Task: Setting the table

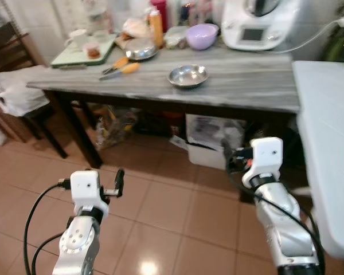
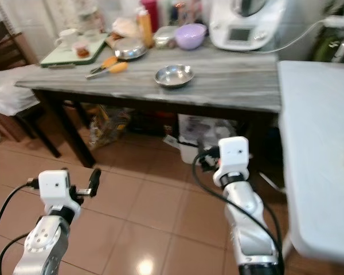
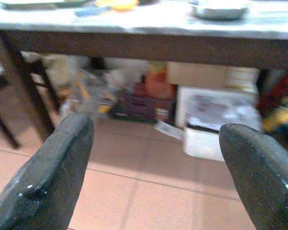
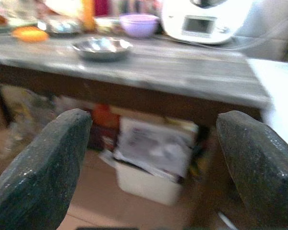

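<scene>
**While the robot stands back, nothing is picked up yet**

While both arms are held at about table height over the floor, the robot faces the grey table from a little way off. From the left eye, a shiny metal bowl sits alone near the front edge of the table. To its left are orange-handled tongs, and behind it are a purple bowl and a white kitchen machine. The left gripper and right gripper are both well apart from the table.

From the right eye, a white table stands just beside the grey one. It looks like the place to set.

Through the left wrist camera, the left fingers are spread wide and hold nothing. Boxes and bags under the table are blurry.

Through the right wrist camera, the right fingers are spread wide too, and empty. The metal bowl is up ahead, above them.

I think the robot is at the walking-up step. Next it must step closer, bring an arm above the table and reach the metal bowl. The things at the back are crowded and hard to tell apart.
</scene>
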Tool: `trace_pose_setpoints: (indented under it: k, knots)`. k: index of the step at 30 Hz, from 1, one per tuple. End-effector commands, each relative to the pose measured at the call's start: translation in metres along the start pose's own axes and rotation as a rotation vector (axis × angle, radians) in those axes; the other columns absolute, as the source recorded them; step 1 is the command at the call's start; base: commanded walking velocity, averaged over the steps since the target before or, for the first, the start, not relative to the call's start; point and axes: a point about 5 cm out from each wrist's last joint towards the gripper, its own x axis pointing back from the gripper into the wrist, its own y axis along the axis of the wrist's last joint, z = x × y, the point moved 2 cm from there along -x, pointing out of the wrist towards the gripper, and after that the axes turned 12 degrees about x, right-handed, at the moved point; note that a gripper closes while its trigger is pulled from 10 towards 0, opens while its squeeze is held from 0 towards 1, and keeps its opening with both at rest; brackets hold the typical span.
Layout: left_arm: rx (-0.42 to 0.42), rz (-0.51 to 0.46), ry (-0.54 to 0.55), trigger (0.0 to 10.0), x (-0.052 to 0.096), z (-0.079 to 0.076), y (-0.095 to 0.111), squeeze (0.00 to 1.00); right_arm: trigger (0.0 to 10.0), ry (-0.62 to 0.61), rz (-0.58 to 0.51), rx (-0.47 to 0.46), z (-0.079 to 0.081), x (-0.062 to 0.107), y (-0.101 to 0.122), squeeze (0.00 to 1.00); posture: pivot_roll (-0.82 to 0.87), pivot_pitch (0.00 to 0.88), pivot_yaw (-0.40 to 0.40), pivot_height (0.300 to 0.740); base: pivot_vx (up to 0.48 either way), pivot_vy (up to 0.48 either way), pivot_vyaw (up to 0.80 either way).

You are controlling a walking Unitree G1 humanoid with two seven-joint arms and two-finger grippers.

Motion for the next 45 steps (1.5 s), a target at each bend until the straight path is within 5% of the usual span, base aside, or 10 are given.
trace_pose_setpoints:
  k: [1, 22, 45]
  knots:
    - [-0.019, 0.007, 0.022, 10.0, 0.002, 0.007, 0.000, 0.00, 10.0, 0.013, -0.010, -0.010, 0.006, -0.002, 0.004, 0.00, -0.15, 0.069, 0.093, 0.740, -0.307, 0.000, -0.67]
    - [-0.016, -0.020, -0.067, 10.0, 0.001, -0.003, 0.004, 0.00, 10.0, 0.019, -0.020, 0.004, 0.007, -0.003, 0.004, 0.00, -0.15, 0.060, 0.094, 0.740, -0.013, 0.000, -0.11]
    - [0.006, -0.012, -0.088, 10.0, 0.002, -0.006, 0.001, 0.00, 10.0, 0.019, -0.023, 0.013, 0.007, -0.005, 0.006, 0.00, -0.15, 0.070, 0.093, 0.740, 0.000, -0.461, 0.00]
